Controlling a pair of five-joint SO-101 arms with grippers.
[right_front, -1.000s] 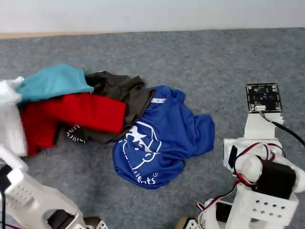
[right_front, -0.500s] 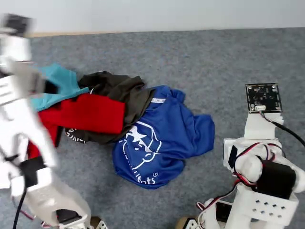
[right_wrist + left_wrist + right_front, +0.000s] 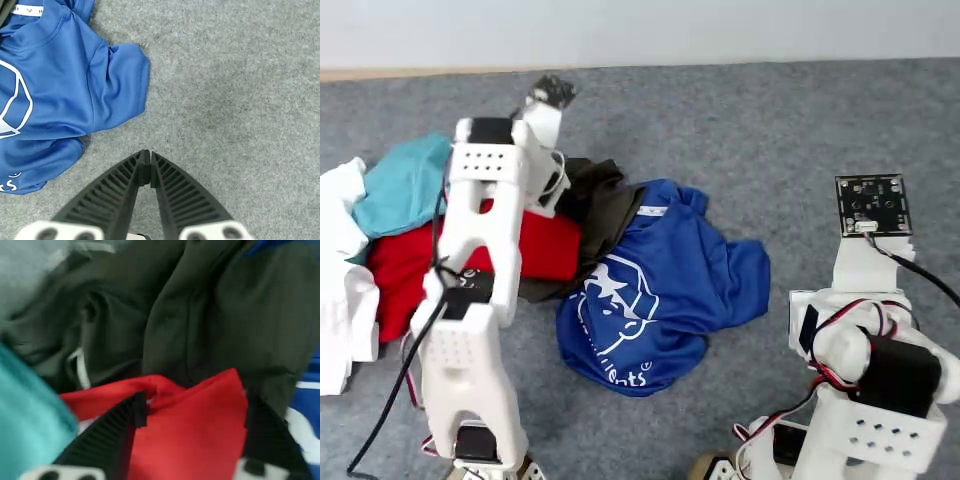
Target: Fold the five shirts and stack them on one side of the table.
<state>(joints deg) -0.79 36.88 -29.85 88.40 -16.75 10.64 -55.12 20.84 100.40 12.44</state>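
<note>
The dark shirt (image 3: pixel 603 203) is the hardest to make out. Most of it is buried: the red shirt (image 3: pixel 408 262) lies over its side away from the blue shirt (image 3: pixel 655 300), the blue shirt's collar edge overlaps its other side, and the left arm (image 3: pixel 480 290) crosses above it. The teal shirt (image 3: pixel 400 185) is beyond the red one from the blue shirt, and the arm's upper link covers its near edge. The white shirt (image 3: pixel 345 290) is farthest from the blue shirt and is cut off at the edge of the high view. All five lie crumpled and unfolded on the grey table (image 3: pixel 770 130), four of them heaped together. The blue one is spread loosely, with its print up and one sleeve reaching toward the right arm (image 3: pixel 865 360).

The left arm stretches out from its base, past the blue shirt's side and over the heap, with its wrist tipped down. The left claw (image 3: pixel 195 402) has its jaws spread wide above the red shirt's folded corner, with red cloth between them and dark cloth just past the tips. I cannot tell if the tips touch the fabric.

The right arm sits folded up near its base, away from the blue shirt. The right claw (image 3: pixel 150 170) points down at bare table just off that blue sleeve, with its jaws pressed together on nothing.
</note>
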